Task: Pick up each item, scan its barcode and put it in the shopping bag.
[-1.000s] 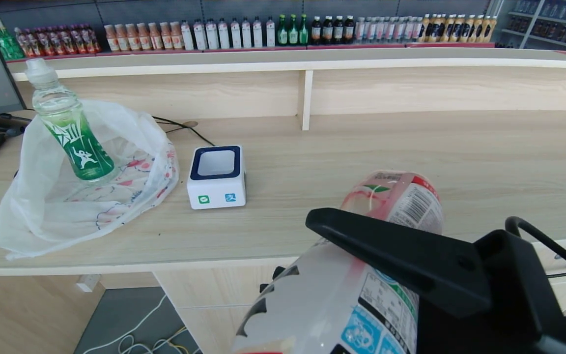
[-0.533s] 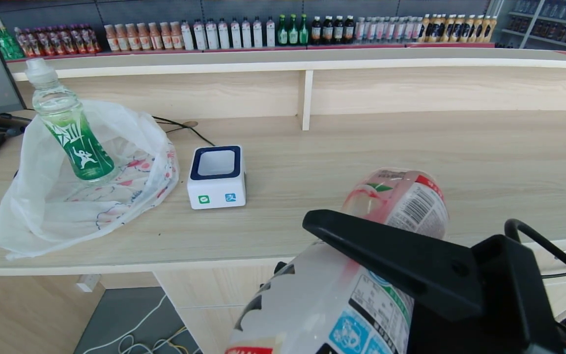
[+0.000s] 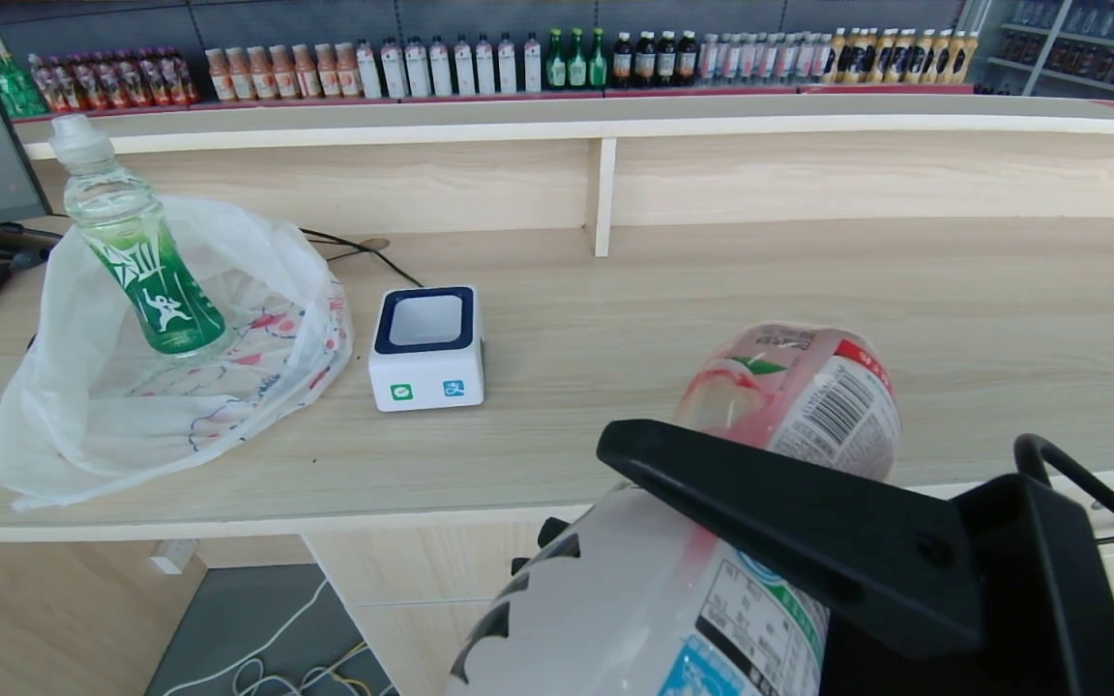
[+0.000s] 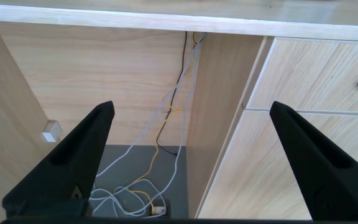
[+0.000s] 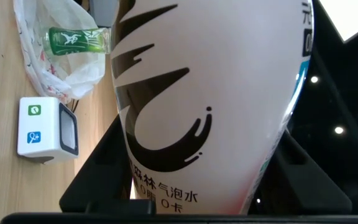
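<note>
At the near edge of the counter, the right gripper is clamped on a white-and-pink labelled bottle. The bottle is tipped over in mid-air, its far end above the counter top. Since half a second ago that far end has swung slightly right, and the barcode is turned a little more upward. Nothing else has shifted.

The bottle's near end is cut off at the head view's lower edge, and the lower finger is mostly hidden behind the bottle.

The right wrist view shows the label's other side (black brush strokes on white), with a finger either side.

The left gripper is spread wide and holds nothing. It hangs below the counter edge, facing cabinet fronts and loose cables.

Farther left, the white scanner sits on the counter, well apart from the held bottle. Just beside it is the shopping bag, slumped open, with a green bottle standing in it, leaning slightly. Drink shelves line the back.
</note>
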Controlling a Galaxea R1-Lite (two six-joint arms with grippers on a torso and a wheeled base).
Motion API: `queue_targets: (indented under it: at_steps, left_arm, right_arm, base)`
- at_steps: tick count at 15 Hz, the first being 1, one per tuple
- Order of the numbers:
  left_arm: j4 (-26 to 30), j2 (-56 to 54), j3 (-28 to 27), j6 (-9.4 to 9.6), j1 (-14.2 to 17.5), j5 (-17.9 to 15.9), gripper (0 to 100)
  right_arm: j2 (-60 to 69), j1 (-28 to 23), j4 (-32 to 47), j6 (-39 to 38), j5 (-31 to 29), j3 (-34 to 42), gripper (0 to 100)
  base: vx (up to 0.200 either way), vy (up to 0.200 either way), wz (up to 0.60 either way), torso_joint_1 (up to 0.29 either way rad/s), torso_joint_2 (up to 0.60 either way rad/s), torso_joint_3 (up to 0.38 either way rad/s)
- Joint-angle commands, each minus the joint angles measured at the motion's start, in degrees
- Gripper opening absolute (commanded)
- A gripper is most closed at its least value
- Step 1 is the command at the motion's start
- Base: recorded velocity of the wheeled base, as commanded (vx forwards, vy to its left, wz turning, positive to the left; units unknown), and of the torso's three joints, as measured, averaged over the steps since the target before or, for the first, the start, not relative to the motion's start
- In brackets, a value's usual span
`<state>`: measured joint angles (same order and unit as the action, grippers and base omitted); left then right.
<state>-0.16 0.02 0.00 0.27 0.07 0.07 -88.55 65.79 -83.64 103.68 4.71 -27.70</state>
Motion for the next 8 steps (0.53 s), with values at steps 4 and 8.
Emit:
queue_targets:
  at_steps: [4, 8]
  left_arm:
    - [-0.02, -0.02, 0.00, 0.00, 0.01, 0.01, 100]
    - [-0.02, -0.02, 0.00, 0.00, 0.01, 0.01, 100]
  right_arm:
    - [0.13, 0.04, -0.21, -0.06, -0.05, 0.19, 0]
    - [-1.18, 0.13, -5.92, -1.11, -1.45, 1.95, 0]
  base:
    - [0.000, 0.000, 0.00, 0.000, 0.00, 0.000]
    - [0.000, 0.000, 0.00, 0.000, 0.00, 0.000]
